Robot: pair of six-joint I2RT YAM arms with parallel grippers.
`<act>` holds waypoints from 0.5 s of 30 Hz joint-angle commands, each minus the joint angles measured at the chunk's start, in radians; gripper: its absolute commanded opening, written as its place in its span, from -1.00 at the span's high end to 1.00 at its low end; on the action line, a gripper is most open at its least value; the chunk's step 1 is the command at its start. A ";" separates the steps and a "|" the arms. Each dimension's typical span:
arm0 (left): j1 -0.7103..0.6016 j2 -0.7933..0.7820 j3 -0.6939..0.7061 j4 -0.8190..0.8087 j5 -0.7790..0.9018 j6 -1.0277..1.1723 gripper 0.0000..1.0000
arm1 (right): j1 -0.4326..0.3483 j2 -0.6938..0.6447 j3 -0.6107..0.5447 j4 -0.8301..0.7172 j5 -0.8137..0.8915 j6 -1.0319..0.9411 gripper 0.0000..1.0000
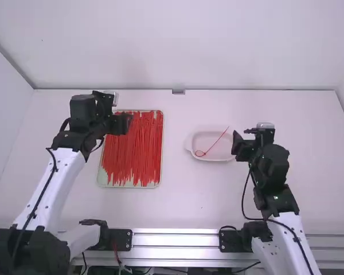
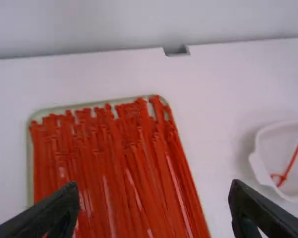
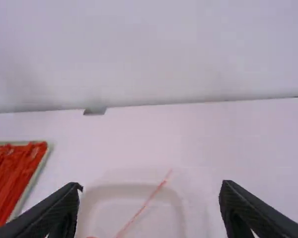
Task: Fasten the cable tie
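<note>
The loose cable ties lie on the tray left of the table's middle, long axes running near edge to far edge, beneath the wide-open, empty left gripper at the tray's far left corner, while the equally wide, empty right gripper hangs well apart.

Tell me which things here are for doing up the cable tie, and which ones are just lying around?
For the job:
- red cable ties piled on the tray
- looped cable tie in the white dish
- left gripper, open over the tray
- right gripper, open beside the dish

Just lying about:
- grey bracket at the table's far edge
- metal rail by the arm bases
</note>
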 commanded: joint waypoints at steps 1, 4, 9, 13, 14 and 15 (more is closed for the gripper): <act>-0.001 -0.064 -0.046 0.030 -0.077 -0.007 -0.44 | -0.052 -0.055 -0.061 0.002 -0.002 -0.072 -0.38; -0.001 -0.118 -0.100 0.084 -0.131 -0.007 -0.34 | -0.087 -0.117 -0.123 0.002 -0.002 -0.072 -0.26; -0.001 -0.236 -0.218 0.202 -0.249 -0.007 -0.10 | -0.087 -0.245 -0.251 0.002 -0.002 -0.072 0.00; -0.001 -0.330 -0.313 0.297 -0.254 -0.007 0.09 | -0.087 -0.338 -0.344 0.002 -0.002 -0.072 0.18; -0.001 -0.356 -0.338 0.322 -0.254 -0.007 0.14 | -0.087 -0.361 -0.367 0.002 -0.002 -0.072 0.23; -0.001 -0.362 -0.345 0.329 -0.254 -0.007 0.15 | -0.087 -0.367 -0.373 0.002 -0.002 -0.072 0.24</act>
